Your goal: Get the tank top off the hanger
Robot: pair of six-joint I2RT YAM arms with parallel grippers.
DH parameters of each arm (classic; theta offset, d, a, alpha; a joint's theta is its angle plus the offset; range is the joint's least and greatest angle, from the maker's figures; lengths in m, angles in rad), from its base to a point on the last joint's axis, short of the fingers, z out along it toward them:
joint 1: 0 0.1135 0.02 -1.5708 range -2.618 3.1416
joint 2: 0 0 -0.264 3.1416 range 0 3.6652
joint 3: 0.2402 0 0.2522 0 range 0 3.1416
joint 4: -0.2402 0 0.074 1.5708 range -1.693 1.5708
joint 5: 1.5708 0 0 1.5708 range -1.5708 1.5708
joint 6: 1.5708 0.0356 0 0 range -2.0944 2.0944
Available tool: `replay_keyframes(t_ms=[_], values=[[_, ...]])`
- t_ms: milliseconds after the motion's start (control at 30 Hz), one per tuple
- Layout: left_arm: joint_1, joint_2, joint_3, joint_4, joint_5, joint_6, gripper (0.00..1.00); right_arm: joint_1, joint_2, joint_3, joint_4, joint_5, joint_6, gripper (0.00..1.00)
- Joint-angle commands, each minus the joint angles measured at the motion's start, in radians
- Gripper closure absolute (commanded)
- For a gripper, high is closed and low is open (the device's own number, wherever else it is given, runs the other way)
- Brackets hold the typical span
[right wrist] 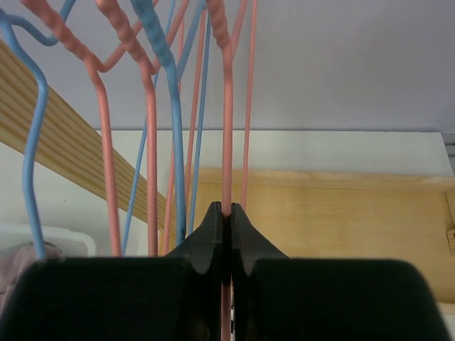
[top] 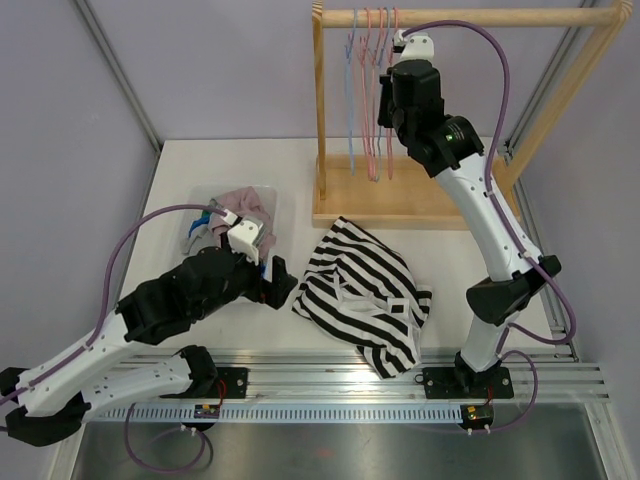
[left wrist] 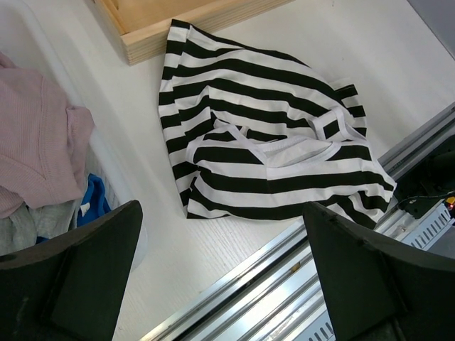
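Observation:
The black-and-white striped tank top (top: 365, 290) lies crumpled on the table in front of the wooden rack, off any hanger; it also shows in the left wrist view (left wrist: 263, 142). My right gripper (right wrist: 227, 210) is up at the rack rail and shut on the wire of a pink hanger (right wrist: 227, 128); in the top view it sits among the hangers (top: 385, 95). My left gripper (top: 277, 282) is open and empty, just left of the tank top, well above the table.
A wooden rack (top: 460, 17) with several pink and blue hangers (top: 365, 90) stands at the back. A clear bin (top: 262, 192) with pink and blue clothes sits at the left. Aluminium rails (top: 330, 375) run along the near edge.

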Motion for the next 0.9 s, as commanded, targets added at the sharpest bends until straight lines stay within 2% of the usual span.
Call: replay_keyframes(t_ms=[0,33,100,133,167,233,267,333,433,600,733,867], values=[[-0.003,0.028,-0.016,0.057,-0.037,-0.022,0.01,0.004,-0.08,-0.019,0.025,0.043,-0.029,0.88],[-0.003,0.036,-0.018,0.063,-0.039,-0.028,0.01,0.004,-0.098,-0.037,0.034,0.052,-0.039,0.72],[-0.004,0.071,-0.022,0.088,-0.054,-0.054,0.01,0.004,-0.156,-0.095,0.054,0.058,-0.045,0.61],[-0.004,0.083,-0.021,0.094,-0.062,-0.062,0.01,0.004,-0.176,-0.114,0.059,0.067,-0.056,0.44],[-0.004,0.117,-0.021,0.1,-0.066,-0.068,0.01,0.004,-0.213,-0.141,0.06,0.075,-0.061,0.38],[-0.004,0.151,-0.021,0.131,-0.065,-0.085,0.01,0.004,-0.247,-0.162,0.049,0.103,-0.078,0.33],[-0.006,0.183,-0.021,0.142,-0.062,-0.092,0.01,0.004,-0.282,-0.177,0.036,0.112,-0.084,0.26],[-0.017,0.22,-0.022,0.18,-0.063,-0.117,0.01,0.004,-0.325,-0.195,0.017,0.127,-0.088,0.21],[-0.032,0.304,-0.022,0.218,-0.071,-0.164,0.01,0.004,-0.448,-0.278,0.011,0.106,-0.076,0.01],[-0.078,0.448,-0.01,0.284,-0.062,-0.238,0.01,0.004,-0.686,-0.462,-0.014,-0.007,-0.052,0.01],[-0.121,0.617,0.016,0.343,-0.043,-0.255,0.01,0.004,-0.813,-0.582,-0.062,-0.26,-0.041,0.01],[-0.164,0.796,0.085,0.359,-0.019,-0.244,0.01,0.004,-0.931,-0.695,-0.109,-0.394,-0.016,0.0]])
